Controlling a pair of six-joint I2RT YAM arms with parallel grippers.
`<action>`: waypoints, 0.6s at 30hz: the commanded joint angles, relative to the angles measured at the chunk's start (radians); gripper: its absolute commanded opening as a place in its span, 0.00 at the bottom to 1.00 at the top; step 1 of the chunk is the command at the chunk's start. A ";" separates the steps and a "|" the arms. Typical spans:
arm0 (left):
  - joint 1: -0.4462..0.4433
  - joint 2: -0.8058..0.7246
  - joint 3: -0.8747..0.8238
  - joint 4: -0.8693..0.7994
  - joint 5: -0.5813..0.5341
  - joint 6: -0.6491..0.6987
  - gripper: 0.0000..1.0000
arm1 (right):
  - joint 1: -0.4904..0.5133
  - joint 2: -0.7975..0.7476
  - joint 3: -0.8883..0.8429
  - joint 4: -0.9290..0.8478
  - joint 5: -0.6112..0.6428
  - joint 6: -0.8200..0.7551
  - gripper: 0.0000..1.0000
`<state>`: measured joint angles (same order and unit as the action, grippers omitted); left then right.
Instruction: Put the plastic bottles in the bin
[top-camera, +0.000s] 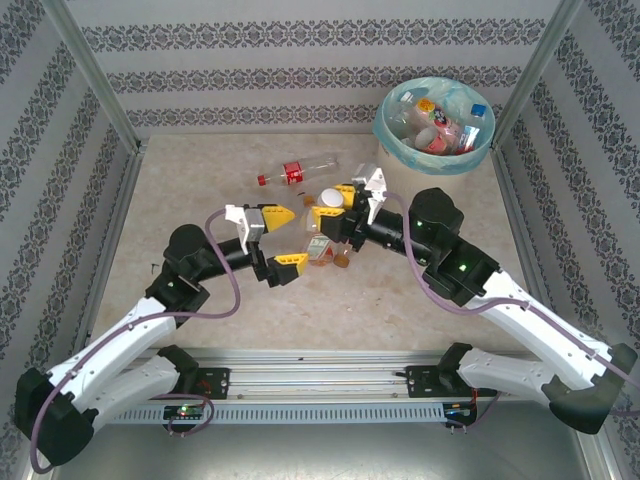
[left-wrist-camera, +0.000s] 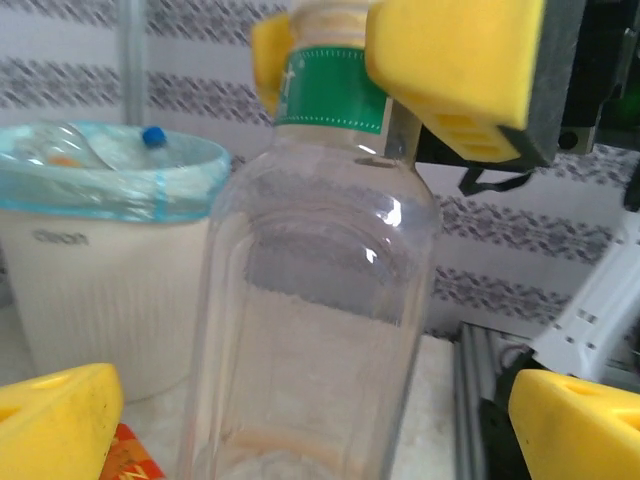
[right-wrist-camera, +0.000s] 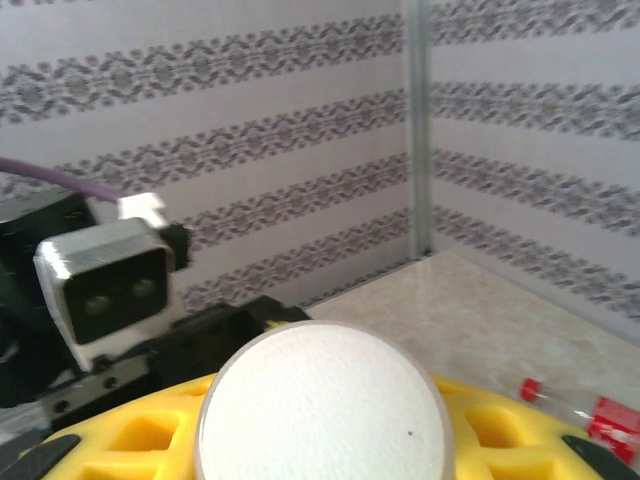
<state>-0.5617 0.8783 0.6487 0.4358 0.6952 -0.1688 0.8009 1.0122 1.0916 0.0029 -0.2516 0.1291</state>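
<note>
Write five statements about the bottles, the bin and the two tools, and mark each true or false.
1. The left tool is open. True.
2. The right tool grips a clear bottle at its neck. True.
3. The bin is empty. False: it holds several bottles.
4. The red-capped bottle stands upright. False: it lies on its side on the table.
5. The gripped bottle has a blue cap. False: its cap is white.

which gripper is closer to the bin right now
Right. The right gripper sits mid-table, down and left of the bin in the top view, its fingers closed on a plastic bottle. The left gripper, open, is farther left and nearer the arm bases.
</note>
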 joint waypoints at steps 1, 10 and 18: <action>-0.009 -0.048 -0.017 0.058 -0.144 -0.002 1.00 | -0.010 -0.049 0.058 -0.045 0.164 -0.082 0.20; -0.009 0.089 0.162 -0.152 -0.282 -0.005 1.00 | -0.316 -0.008 0.264 -0.127 0.405 -0.279 0.21; -0.011 0.267 0.314 -0.067 -0.265 -0.125 1.00 | -0.657 0.243 0.378 -0.064 0.386 -0.254 0.20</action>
<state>-0.5621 1.1225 0.9241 0.3225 0.4210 -0.2268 0.1936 1.1767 1.4479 -0.0830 0.1211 -0.1280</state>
